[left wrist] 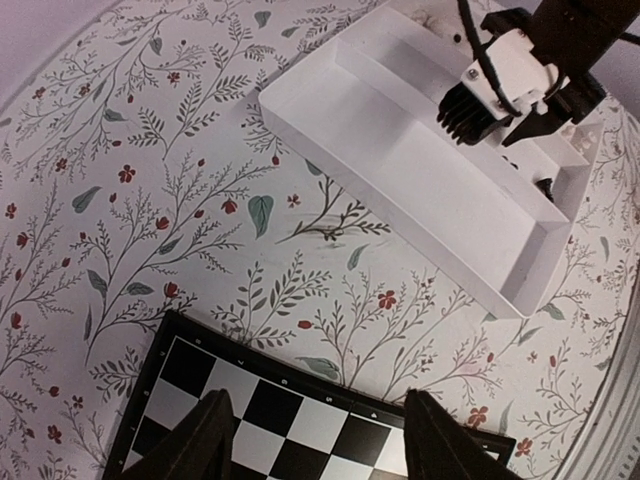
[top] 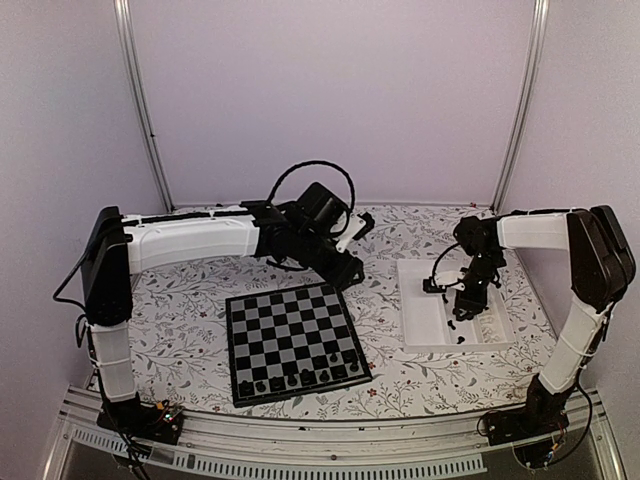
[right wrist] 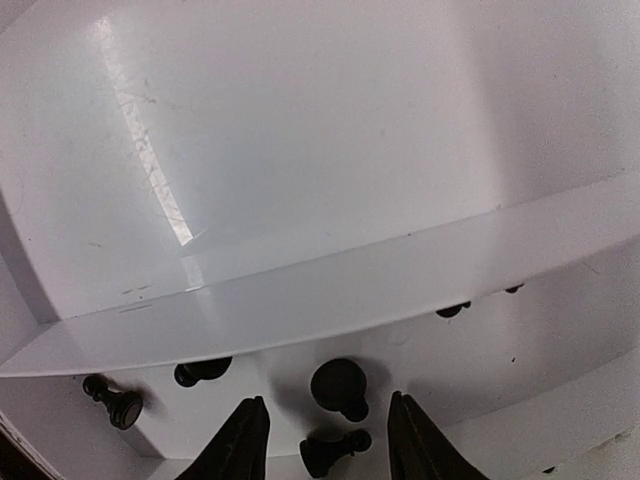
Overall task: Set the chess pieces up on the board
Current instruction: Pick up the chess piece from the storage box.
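Right wrist view: the right end effector (right wrist: 325,400) is seen partly open inside the white tray (right wrist: 300,290), with its fingers set either side of one lying black piece and not touching it. Six black chess pieces (right wrist: 340,387) are counted in that compartment, three of them partly hidden behind the divider. The left end effector (left wrist: 315,395) is shown by the left wrist view open and empty above an edge of the board (left wrist: 270,430), while only the top view shows a row of black pieces along the board's near edge, too small to be counted.
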`<action>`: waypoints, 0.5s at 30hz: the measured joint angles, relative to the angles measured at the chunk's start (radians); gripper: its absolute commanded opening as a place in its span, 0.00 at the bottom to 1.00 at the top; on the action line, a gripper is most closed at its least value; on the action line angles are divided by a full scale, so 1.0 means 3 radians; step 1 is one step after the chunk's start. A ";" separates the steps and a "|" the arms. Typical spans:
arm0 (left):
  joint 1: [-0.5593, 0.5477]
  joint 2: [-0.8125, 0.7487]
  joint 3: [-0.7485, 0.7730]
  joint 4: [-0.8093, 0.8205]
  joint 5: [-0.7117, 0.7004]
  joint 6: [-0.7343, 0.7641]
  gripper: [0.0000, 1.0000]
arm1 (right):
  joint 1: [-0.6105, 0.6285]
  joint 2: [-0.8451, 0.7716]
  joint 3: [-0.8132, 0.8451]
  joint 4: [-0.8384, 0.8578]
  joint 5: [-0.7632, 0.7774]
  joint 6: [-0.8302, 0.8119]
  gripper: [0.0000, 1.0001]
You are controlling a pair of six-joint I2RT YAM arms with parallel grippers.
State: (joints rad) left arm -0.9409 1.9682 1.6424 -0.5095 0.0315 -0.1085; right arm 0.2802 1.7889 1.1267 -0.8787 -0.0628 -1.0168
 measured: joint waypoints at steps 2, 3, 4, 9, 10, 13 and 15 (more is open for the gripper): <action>0.0000 0.0000 -0.0003 0.0003 0.0022 -0.0005 0.60 | 0.0000 0.0000 0.0001 0.0000 -0.0005 0.0037 0.43; 0.0000 0.0000 -0.0004 0.0004 0.0028 -0.0009 0.60 | 0.0000 0.0000 0.0001 0.0001 -0.0009 0.0042 0.42; 0.0000 0.0000 -0.0013 0.0013 0.0034 -0.0015 0.60 | 0.0000 0.0000 0.0001 0.0001 -0.0011 0.0050 0.42; 0.0001 -0.0003 -0.0089 0.0037 0.0047 -0.0048 0.60 | 0.0000 0.0000 0.0033 0.0005 -0.0028 0.0051 0.38; 0.0001 -0.0008 -0.0108 0.0047 0.0048 -0.0053 0.60 | 0.0000 0.0001 0.0045 0.0008 -0.0043 0.0050 0.38; 0.0003 -0.0022 -0.0150 0.0062 0.0060 -0.0070 0.60 | 0.0000 0.0018 0.0085 0.0008 -0.0089 0.0050 0.38; 0.0003 -0.0027 -0.0163 0.0066 0.0062 -0.0080 0.60 | 0.0000 0.0038 0.0107 0.0006 -0.0117 0.0050 0.38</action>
State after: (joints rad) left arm -0.9401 1.9602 1.5936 -0.4896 0.0502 -0.1326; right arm 0.2802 1.8004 1.1587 -0.8768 -0.0978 -1.0019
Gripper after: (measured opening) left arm 0.603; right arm 0.380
